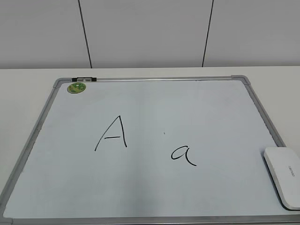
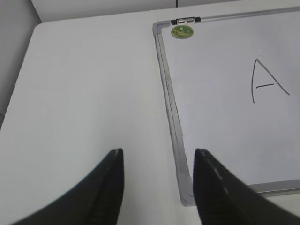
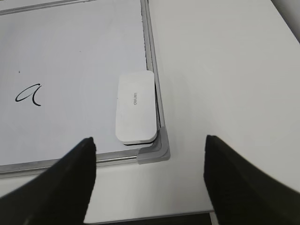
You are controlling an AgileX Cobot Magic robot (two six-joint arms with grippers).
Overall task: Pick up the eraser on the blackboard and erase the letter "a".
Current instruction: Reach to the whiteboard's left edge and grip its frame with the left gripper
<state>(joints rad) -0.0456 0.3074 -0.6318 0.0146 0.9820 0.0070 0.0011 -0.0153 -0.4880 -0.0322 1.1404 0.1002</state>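
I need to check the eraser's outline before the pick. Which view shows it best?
The right wrist view: the whole eraser shows, lying in the blackboard's corner. The exterior view cuts it off at the frame edge. The left wrist view misses it entirely.

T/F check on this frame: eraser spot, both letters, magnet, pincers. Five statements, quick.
1. The eraser lies in the board's near right corner. True.
2. The right pincer is shut on the eraser. False: it is open, holds nothing, and the eraser lies on the board beyond it.
3. The "a" is intact, right of the capital "A". True.
4. The green magnet sits next to the eraser. False: it is at the far left corner, opposite the eraser.
5. The left pincer is open, held well above the table. True.
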